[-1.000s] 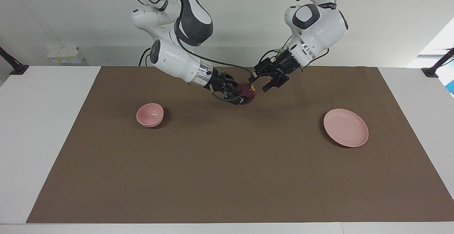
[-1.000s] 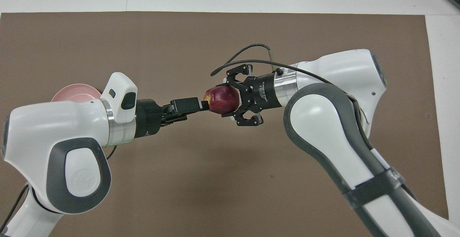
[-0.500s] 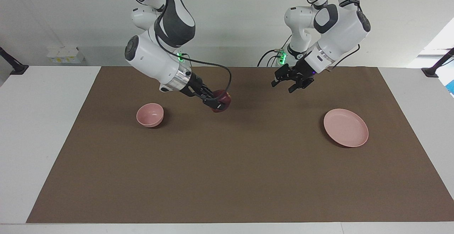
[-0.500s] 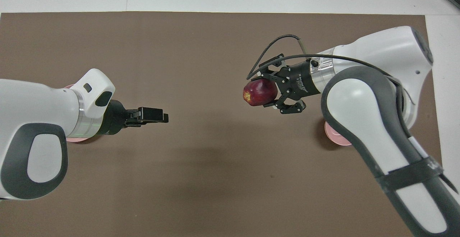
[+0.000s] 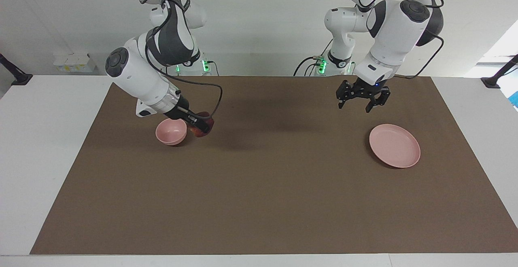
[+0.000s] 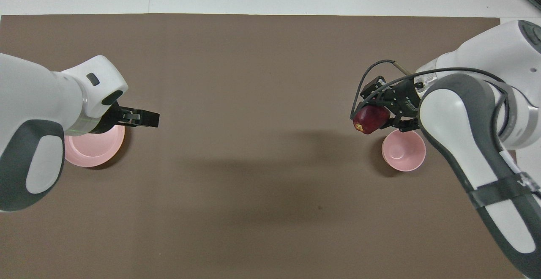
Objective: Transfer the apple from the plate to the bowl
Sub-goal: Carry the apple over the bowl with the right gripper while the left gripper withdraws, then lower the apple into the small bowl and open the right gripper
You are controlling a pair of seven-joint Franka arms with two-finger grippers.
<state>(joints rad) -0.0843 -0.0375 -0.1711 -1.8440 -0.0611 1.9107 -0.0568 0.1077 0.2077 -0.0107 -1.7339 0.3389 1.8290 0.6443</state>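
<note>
The dark red apple [image 5: 199,131] [image 6: 372,118] hangs well above the mat, with my right gripper [image 5: 202,128] [image 6: 367,120] shut on it. It is close beside the rim of the small pink bowl [image 5: 171,131] [image 6: 403,150], on the side toward the table's middle. The bowl has nothing in it. The flat pink plate [image 5: 394,145] [image 6: 95,148] lies bare at the left arm's end of the mat. My left gripper [image 5: 354,107] [image 6: 148,118] hangs open and holds nothing, raised over the mat by the plate's rim.
A brown mat [image 5: 259,186] covers most of the white table [image 5: 48,137]. A black cable [image 6: 372,69] loops off the right wrist above the apple. A small white box [image 5: 75,62] sits at the table's edge near the right arm.
My right gripper has carried the apple from the table's middle over to the bowl's side. My left gripper, open throughout, has drawn away from the apple and back to the plate.
</note>
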